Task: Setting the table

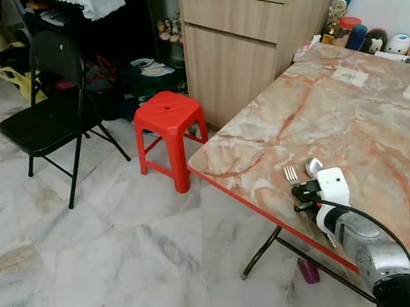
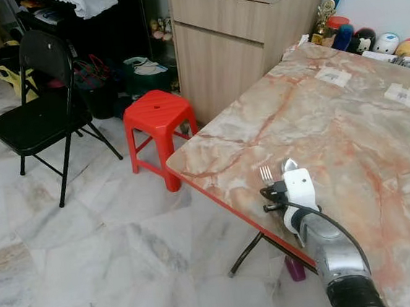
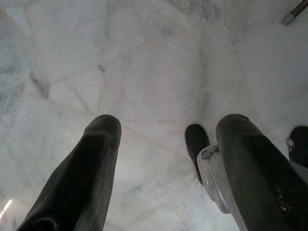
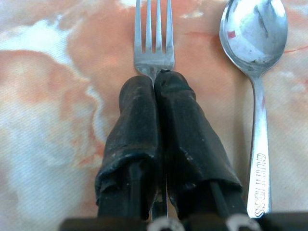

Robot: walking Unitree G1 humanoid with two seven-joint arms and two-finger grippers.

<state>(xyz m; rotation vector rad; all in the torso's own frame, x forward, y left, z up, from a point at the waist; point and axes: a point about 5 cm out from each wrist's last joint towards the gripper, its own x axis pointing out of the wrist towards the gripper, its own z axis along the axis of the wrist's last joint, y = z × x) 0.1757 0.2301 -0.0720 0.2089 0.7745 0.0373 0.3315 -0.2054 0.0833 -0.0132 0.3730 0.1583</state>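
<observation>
The right gripper (image 4: 156, 82) is closed tight on the fork (image 4: 154, 36), its two black fingers (image 4: 132, 144) pressed together over the handle so that only the tines and neck show beyond the tips. The fork lies flat on the marble-patterned table (image 1: 348, 132), tines pointing away from the robot. Just beside it, parallel and not touching, lies a spoon (image 4: 255, 72), bowl up, with lettering stamped on its handle. In the head views both pieces sit near the table's red-edged near side, just ahead of the white wrist housing of the right arm (image 1: 359, 244).

The left gripper (image 3: 168, 139) hangs low over the pale marble floor (image 1: 113, 256), its fingers spread wide with nothing between them.

Farther across the table lie two small white cards (image 1: 349, 76). Beyond the table's corner stand a red plastic stool (image 1: 167, 117), a black folding chair (image 1: 52, 110) and a wooden cabinet (image 1: 241, 41). Trophies and small figurines (image 1: 368, 36) line the wall at the table's far end.
</observation>
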